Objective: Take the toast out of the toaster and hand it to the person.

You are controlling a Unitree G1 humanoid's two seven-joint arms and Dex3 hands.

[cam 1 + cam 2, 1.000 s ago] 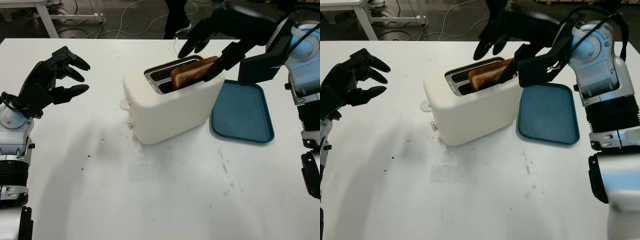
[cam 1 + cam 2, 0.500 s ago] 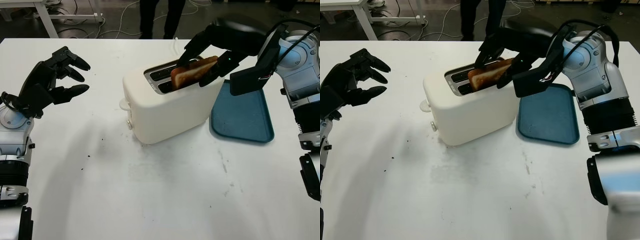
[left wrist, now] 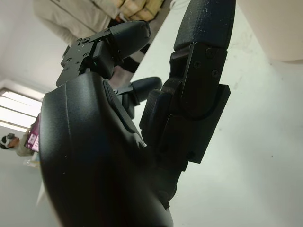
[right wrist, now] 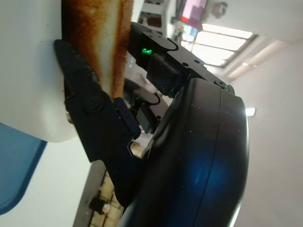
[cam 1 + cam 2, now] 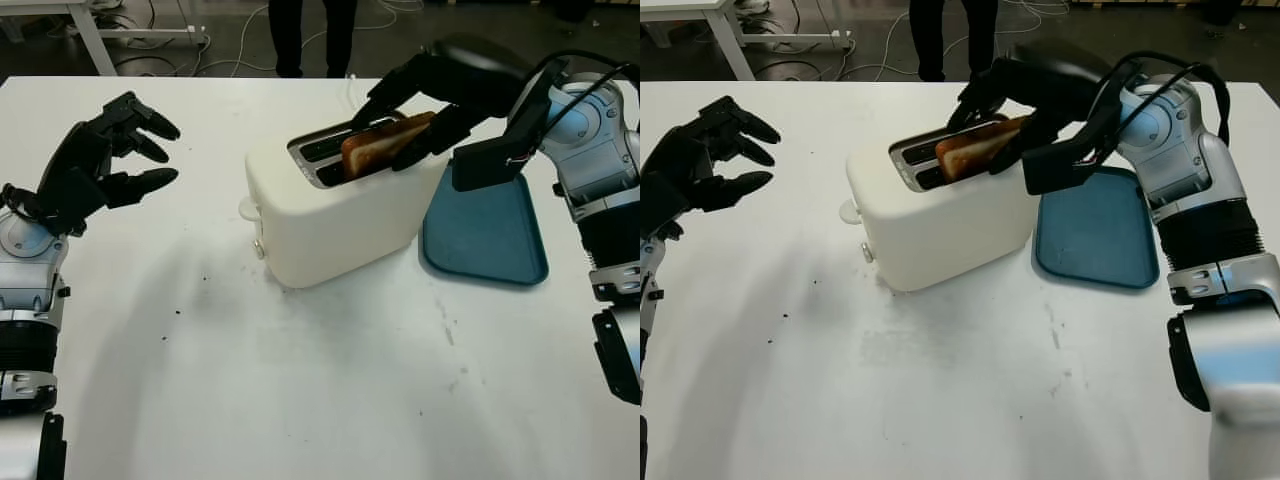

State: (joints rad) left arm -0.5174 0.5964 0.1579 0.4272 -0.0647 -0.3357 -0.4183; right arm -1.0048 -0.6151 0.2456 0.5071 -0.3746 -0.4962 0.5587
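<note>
A white two-slot toaster point(image 5: 330, 225) stands mid-table. A browned slice of toast point(image 5: 385, 145) sticks up tilted out of its nearer slot. My right hand point(image 5: 383, 136) reaches in from the right and is open around the slice, fingers behind it and thumb in front. The right wrist view has the toast point(image 4: 97, 42) between the open black fingers point(image 4: 90, 109) above the toaster body point(image 4: 28, 71). My left hand point(image 5: 110, 160) hovers open above the table's left side, well away from the toaster. A person's legs point(image 5: 305, 35) stand beyond the far table edge.
A blue tray point(image 5: 490, 235) lies flat just right of the toaster, partly under my right forearm. Crumbs dot the white tabletop point(image 5: 300, 380) in front. Cables and a table leg sit on the floor behind.
My right hand came down slightly around the toast and opened its fingers a little. The person's legs shifted left behind the table. The left hand stayed put.
</note>
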